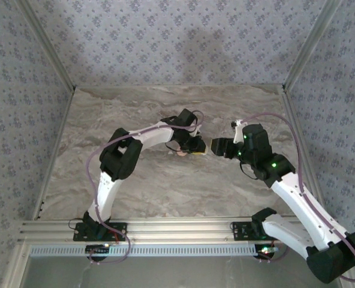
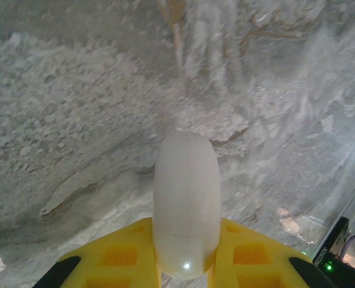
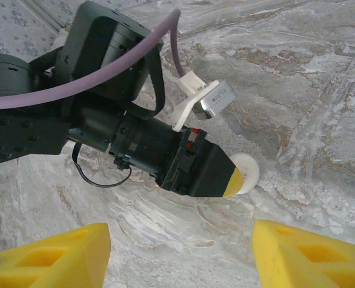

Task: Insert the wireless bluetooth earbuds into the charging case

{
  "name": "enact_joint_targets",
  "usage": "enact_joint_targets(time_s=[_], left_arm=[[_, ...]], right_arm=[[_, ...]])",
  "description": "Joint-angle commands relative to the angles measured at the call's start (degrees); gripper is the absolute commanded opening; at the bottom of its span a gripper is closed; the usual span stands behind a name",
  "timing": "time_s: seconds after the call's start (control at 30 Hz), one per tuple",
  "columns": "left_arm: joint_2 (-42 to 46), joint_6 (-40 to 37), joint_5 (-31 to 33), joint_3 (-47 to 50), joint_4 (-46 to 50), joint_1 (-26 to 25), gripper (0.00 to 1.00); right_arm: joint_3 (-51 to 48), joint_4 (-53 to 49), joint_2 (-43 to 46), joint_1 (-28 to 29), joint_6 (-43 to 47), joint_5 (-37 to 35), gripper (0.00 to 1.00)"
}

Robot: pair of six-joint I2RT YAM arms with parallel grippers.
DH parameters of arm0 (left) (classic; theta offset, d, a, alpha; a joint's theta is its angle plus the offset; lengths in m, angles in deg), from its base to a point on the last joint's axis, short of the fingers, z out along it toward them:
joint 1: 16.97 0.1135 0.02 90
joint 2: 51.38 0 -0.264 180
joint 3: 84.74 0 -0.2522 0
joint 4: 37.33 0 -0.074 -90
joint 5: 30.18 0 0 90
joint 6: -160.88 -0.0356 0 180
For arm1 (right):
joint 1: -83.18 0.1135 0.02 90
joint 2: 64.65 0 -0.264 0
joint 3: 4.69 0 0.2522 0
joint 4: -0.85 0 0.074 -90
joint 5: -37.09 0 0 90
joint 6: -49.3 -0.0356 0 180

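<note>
Looks like a light, stiff, slick white puck (image 2: 186, 204) (charging case, probably) pinched across its flat faces by the clamped left gripper (image 3: 231, 182) over the marble table (image 1: 105, 114), with the right gripper (image 3: 180, 252) gaping empty alongside, so better off skipping the rim.

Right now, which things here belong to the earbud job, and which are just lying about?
In the job: left gripper, shut on a whitish rounded piece, perhaps the charging case; right gripper, open, close by.
Just there: marbled table; patterned walls; purple cables.
</note>
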Motion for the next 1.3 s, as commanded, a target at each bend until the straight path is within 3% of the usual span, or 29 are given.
enact_joint_targets(time_s=[0.0,0.3,0.47,0.57,0.6,0.63,0.8,0.93,1.03,1.13,1.27], left_arm=[[-1.9,-1.0,-0.5,-3.2,6.6,0.2,0.22],[0.5,-4.7,5.3,-5.8,11.9,1.1,0.53],[6.1,-8.9,11.1,-7.4,16.8,3.3,0.66],[12.7,-11.4,15.9,-6.2,16.3,4.9,0.79],[15.5,-12.2,17.5,-5.2,15.6,5.6,0.92],[18.5,-13.0,19.1,-3.8,14.4,6.3,0.99],[33.7,-17.2,29.9,8.7,5.7,10.8,1.00],[47.6,-21.2,37.8,27.1,-9.0,17.8,1.00],[56.7,-24.2,45.7,42.7,-24.2,23.1,1.00],[60.8,-26.9,54.0,55.0,-36.8,27.6,1.00],[58.6,-26.1,55.3,61.8,-42.6,33.9,1.00]], right_arm=[[-0.5,-1.7,1.3,-0.2,-0.9,-0.2,0.65],[-0.5,-3.6,1.7,-0.6,0.3,-1.5,0.69],[-1.3,-2.1,1.6,-2.1,4.8,-5.4,0.73],[-3.7,1.9,1.5,-4.3,9.8,-9.7,0.80],[-4.8,3.9,1.4,-5.2,12.0,-11.5,0.98],[-5.8,5.7,1.3,-6.1,13.7,-13.3,1.00],[-13.0,20.0,-1.0,-14.4,21.0,-18.4,1.00],[-19.5,32.8,-5.6,-23.3,24.7,-13.2,1.00],[-23.6,40.9,-10.1,-26.5,25.4,-10.1,1.00],[-27.0,49.1,-14.1,-27.7,25.8,-8.5,1.00],[-29.7,60.4,-19.7,-27.9,25.9,-7.0,1.00]])
